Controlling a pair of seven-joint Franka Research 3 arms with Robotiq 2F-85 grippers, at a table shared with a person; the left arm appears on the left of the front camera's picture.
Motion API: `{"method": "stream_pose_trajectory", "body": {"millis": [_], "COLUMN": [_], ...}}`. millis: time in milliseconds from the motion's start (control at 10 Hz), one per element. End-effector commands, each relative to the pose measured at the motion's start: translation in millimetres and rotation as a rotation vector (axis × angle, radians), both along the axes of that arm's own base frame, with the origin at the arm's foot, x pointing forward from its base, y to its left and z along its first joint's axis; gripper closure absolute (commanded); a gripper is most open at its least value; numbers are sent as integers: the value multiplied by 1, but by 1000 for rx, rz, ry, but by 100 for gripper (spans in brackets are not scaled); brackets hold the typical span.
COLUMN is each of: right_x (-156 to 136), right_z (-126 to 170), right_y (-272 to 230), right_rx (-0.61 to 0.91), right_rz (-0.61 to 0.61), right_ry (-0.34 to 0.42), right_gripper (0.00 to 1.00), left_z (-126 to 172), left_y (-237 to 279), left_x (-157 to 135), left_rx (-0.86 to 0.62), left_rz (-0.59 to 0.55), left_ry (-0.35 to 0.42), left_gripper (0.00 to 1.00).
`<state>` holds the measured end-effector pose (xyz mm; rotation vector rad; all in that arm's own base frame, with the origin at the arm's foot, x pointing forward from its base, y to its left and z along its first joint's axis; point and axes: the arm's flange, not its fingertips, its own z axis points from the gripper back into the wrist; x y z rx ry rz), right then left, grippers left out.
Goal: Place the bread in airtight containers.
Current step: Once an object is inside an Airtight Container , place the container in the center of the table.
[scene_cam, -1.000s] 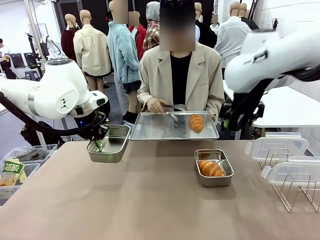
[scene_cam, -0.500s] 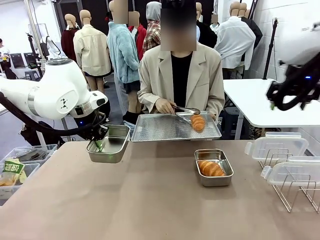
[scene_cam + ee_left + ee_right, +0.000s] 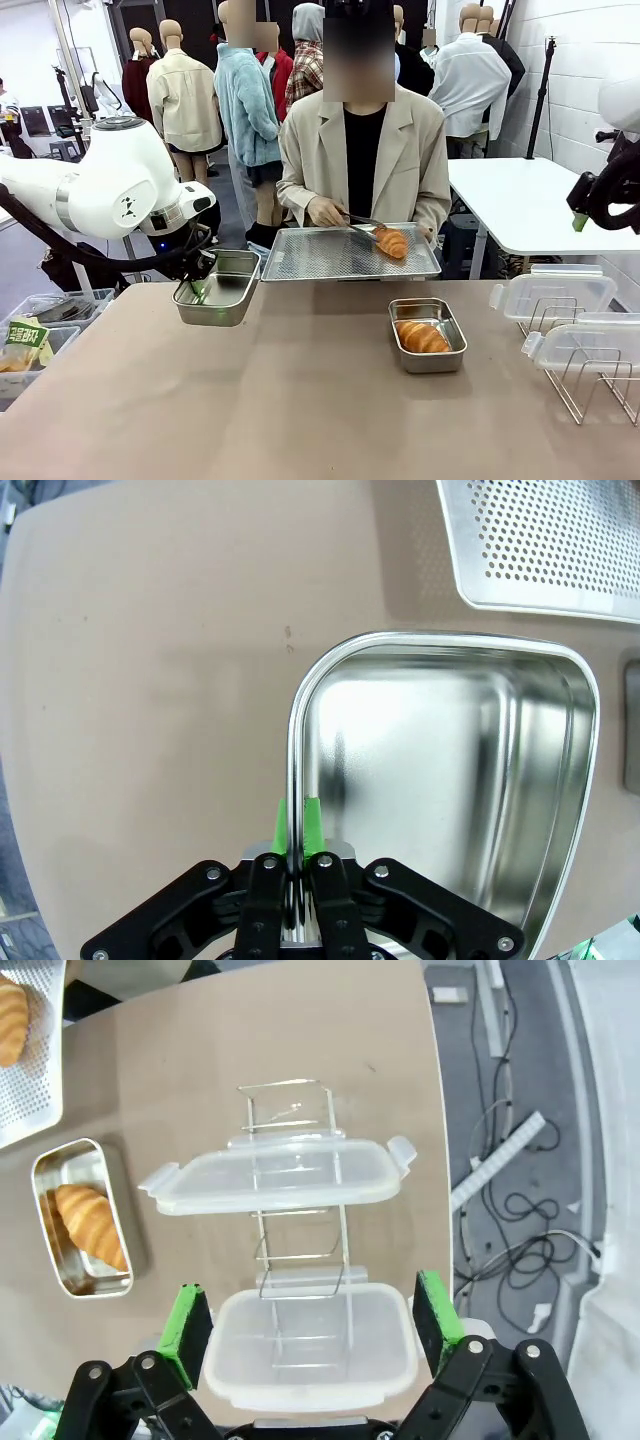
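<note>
One bread roll lies in a steel container right of centre on the table. A second roll sits on a perforated tray that the person holds, with tongs closed on it. My left gripper is shut on the rim of an empty container held just above the table's far left. In the left wrist view the gripper pinches that container's rim. My right gripper hangs open at the far right; in its own view the gripper is above two clear lids.
The lids rest on a wire rack at the table's right edge. Bins with packets stand off the table's left side. A white table is behind on the right. The brown tabletop is bare in front.
My right arm has swung out of the upper right to the picture's far right edge. The person's tongs have closed on the roll on the tray. My left gripper has not moved.
</note>
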<state>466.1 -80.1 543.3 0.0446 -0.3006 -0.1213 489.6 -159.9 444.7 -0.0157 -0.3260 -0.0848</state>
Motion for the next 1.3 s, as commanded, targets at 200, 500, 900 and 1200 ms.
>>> {"method": "stream_pose_trajectory", "body": {"millis": [200, 500, 900, 1200], "right_x": [-2, -2, -2, -2], "right_z": [7, 7, 7, 7], "right_y": [4, 4, 4, 4], "right_rx": [-13, -13, -13, -13], "right_rz": [-8, -8, -8, -8], "right_ry": [-10, -10, -10, -10], "right_gripper": [0, 0, 0, 0], "left_z": [5, 5, 5, 5], "left_y": [2, 2, 2, 2], "left_x": [-1, -1, -1, -1], "left_rx": [16, 16, 16, 16], "left_rz": [-5, -5, -5, -5], "left_ry": [-10, -10, -10, -10], "left_gripper": [100, 100, 100, 100]}}
